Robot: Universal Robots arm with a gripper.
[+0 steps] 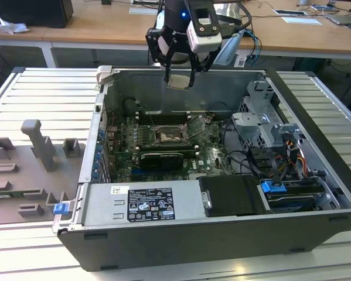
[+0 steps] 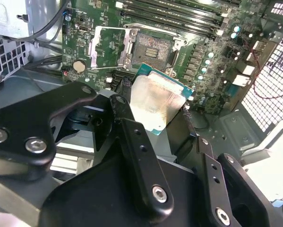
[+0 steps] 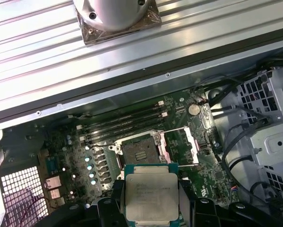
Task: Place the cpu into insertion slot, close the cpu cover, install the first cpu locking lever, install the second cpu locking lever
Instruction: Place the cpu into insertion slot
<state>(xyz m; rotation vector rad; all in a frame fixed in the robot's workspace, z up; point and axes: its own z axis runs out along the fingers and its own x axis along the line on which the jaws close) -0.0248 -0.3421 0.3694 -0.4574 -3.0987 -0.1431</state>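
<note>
The insertion slot (image 1: pixel 170 136) is seen uncovered on the board, dark centre exposed. Farther off and well above it, the cpu (image 1: pixel 179 82) is held flat, clamped by the gripper (image 1: pixel 179 78). The slot is judged to lie below and nearer.

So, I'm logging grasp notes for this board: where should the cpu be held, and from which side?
By two opposite edges, from above its metal top, as the gripper holds the cpu now: it is thin, flat and square, leaving the underside free for the insertion slot.
</note>
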